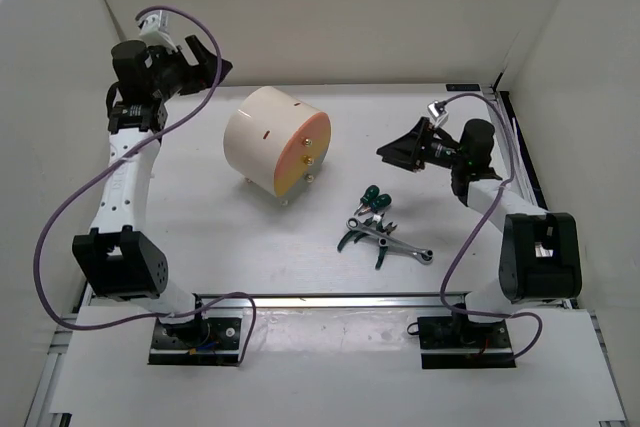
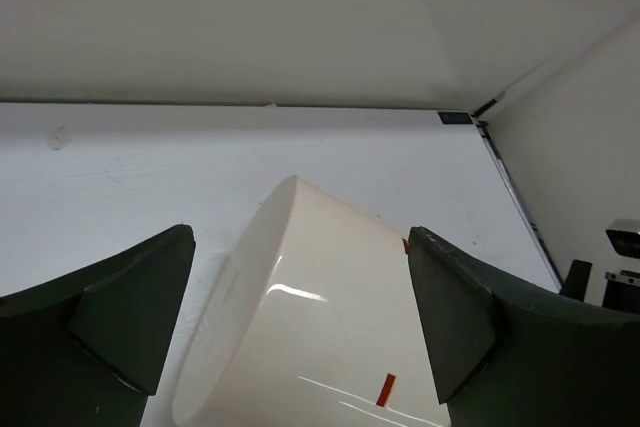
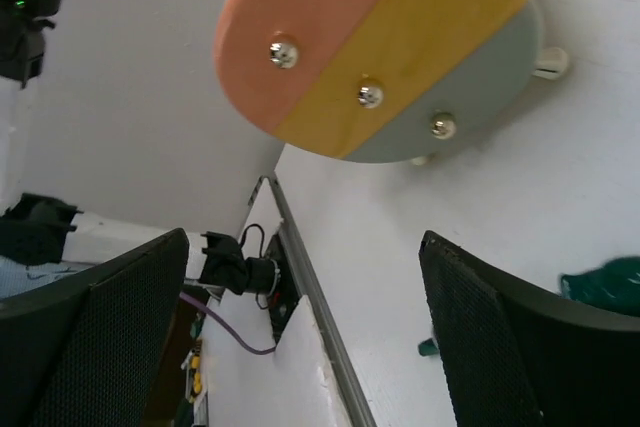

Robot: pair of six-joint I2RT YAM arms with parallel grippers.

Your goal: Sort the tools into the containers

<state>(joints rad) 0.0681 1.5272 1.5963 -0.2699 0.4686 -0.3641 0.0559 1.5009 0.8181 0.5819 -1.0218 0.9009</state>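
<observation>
1. You have the drum cabinet (image 1: 262, 137) in the middle of the table (image 1: 200, 237), between the two arms. The tools (image 1: 385, 232) lie to its near right, apart from it and near the right gripper (image 1: 392, 155).
2. Count:
   - one drum
   - three drawer fronts (image 3: 370, 47) in peach, yellow and grey-green, each with one metal knob (image 3: 371, 95)
   - one silver ratchet wrench (image 1: 395, 240)
   - two green round-headed pieces (image 1: 376, 199)
   - dark-green pliers handles (image 1: 351, 239) touching the wrench; you cannot tell their number
3. The drum's axis is horizontal and its face points right and nearward, at the right gripper. The wrench's long axis runs far-left to near-right.
4. The left gripper (image 1: 208, 59) hangs far-left, behind the drum's cream wall, with its fingers spread and empty. The right gripper is also spread and empty.
</observation>
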